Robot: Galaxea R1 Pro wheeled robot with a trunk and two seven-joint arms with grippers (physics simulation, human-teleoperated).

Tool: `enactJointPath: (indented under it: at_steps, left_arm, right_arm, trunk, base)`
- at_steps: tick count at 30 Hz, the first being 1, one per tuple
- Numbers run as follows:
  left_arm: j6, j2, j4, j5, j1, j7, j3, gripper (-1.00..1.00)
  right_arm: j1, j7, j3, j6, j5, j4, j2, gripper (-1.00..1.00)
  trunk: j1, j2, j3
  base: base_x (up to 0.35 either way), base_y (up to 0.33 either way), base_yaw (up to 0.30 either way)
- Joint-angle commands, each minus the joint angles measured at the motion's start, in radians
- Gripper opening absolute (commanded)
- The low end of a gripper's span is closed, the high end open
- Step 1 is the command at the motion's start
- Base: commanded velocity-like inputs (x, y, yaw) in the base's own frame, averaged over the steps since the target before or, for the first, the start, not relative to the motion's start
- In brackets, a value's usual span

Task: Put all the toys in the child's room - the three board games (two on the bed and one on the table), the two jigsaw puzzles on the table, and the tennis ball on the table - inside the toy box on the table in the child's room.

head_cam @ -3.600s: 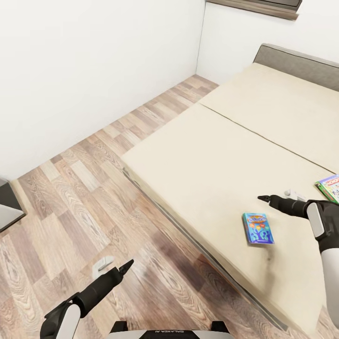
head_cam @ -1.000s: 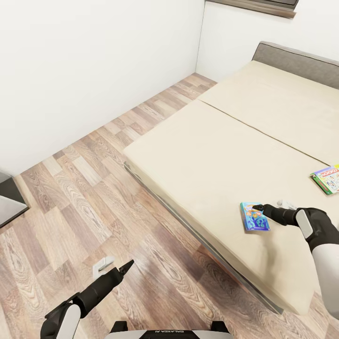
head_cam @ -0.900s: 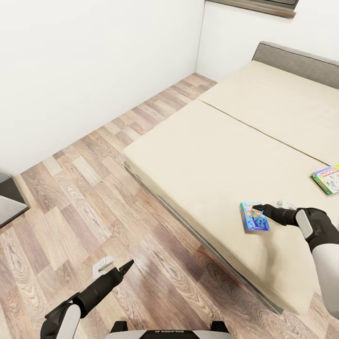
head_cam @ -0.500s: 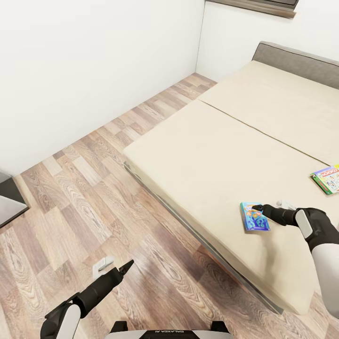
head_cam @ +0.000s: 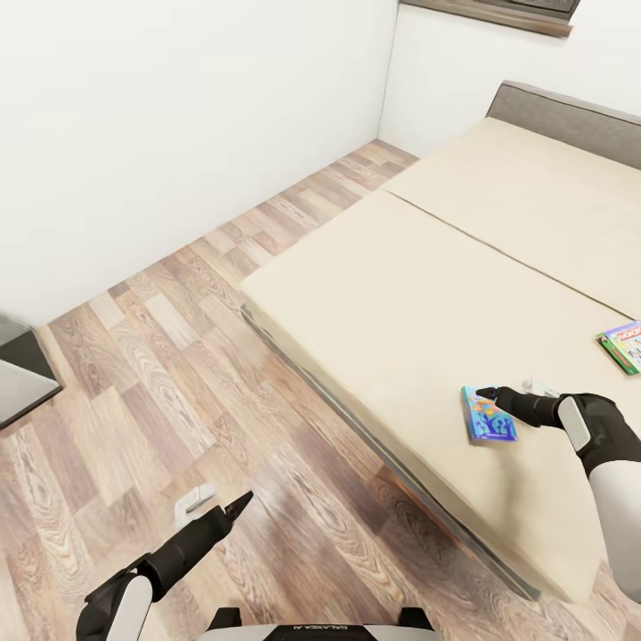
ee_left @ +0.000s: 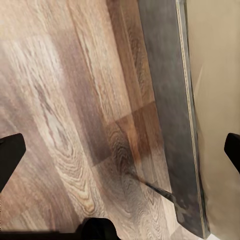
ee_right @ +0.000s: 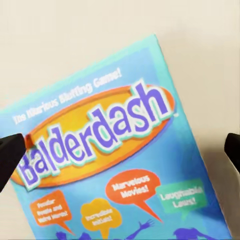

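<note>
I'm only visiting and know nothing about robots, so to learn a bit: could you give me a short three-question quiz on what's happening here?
1. True or false: the blue game box lies on the bed.
2. What name is printed on the box under the right gripper?
A) Balderdash
B) Scrabble
C) Cluedo
3. Fill in: the left gripper hangs with its fingers apart above the wooden ____.

Key:
1. True. It lies flat near the mattress's front edge, and a second, green-edged game box lies further along.
2. A. The right wrist view shows "Balderdash" on the lid, with the fingers spread to either side.
3. Floor, beside the dark bed frame.
</note>
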Motion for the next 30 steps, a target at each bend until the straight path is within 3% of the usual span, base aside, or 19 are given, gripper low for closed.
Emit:
enactJointPath:
  at_steps: [1, 23, 30]
  left_arm:
    - [0.009, -0.001, 0.0, 0.005, -0.001, -0.003, 0.003, 1.0]
    - [0.009, -0.001, 0.0, 0.005, -0.001, -0.003, 0.003, 1.0]
    - [0.009, -0.001, 0.0, 0.004, -0.001, -0.003, 0.003, 1.0]
  right_arm:
    - [0.0, 0.002, -0.003, 0.006, -0.002, -0.001, 0.0, 1.0]
    - [0.0, 0.003, -0.003, 0.012, -0.002, -0.006, -0.002, 1.0]
    - [0.0, 0.003, -0.004, 0.013, -0.003, -0.007, -0.005, 1.0]
  trunk:
    - [0.0, 0.0, 0.0]
    - [0.0, 0.0, 0.011]
    - [0.0, 0.0, 0.013]
  base:
    - [0.0, 0.0, 0.175]
    - [0.0, 0.0, 0.241]
    - [0.0, 0.0, 0.119]
